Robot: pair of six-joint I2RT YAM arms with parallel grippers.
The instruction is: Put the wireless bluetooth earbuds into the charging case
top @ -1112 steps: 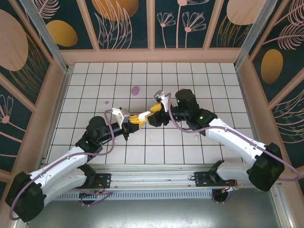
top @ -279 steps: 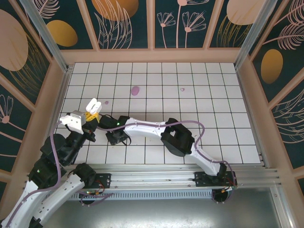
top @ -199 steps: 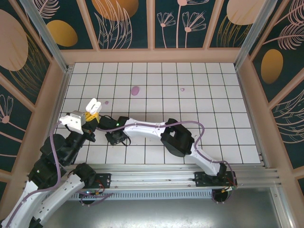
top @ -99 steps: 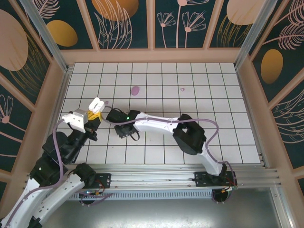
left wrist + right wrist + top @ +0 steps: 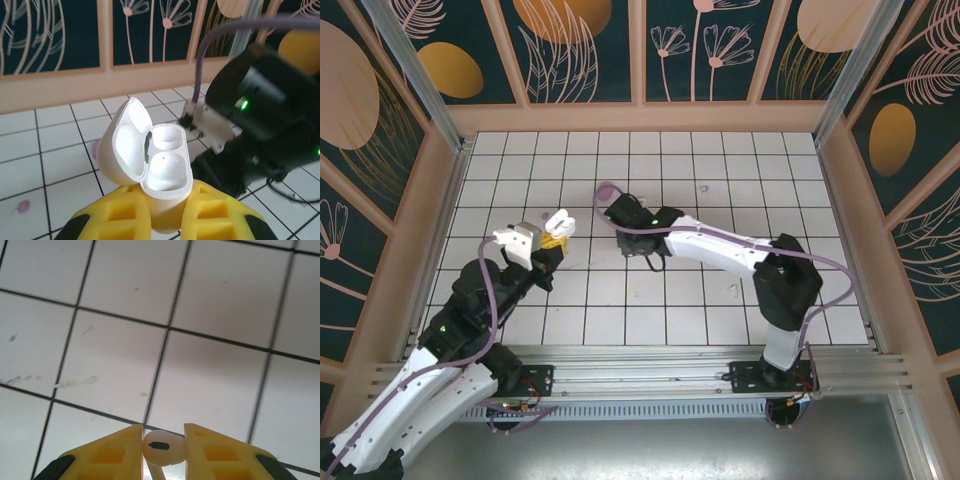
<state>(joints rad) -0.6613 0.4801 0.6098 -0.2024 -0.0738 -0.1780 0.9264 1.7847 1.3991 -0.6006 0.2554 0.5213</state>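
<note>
the left gripper (image 5: 167, 207) sat at the bottom centre of its wrist view, its yellow fingers clamped on the base of the charging case (image 5: 150, 160) (lid hinged open to the left). from overhead, the case was left of centre above the white tiles (image 5: 720, 180). the right gripper (image 5: 163, 442) pinched one earbud (image 5: 161, 446) at its view's bottom edge. the case's nearer well possibly held another.

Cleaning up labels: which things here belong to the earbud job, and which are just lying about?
Job:
- charging case, open, held in left gripper
- earbud, held in right gripper

Lying about:
- pink speck
</note>
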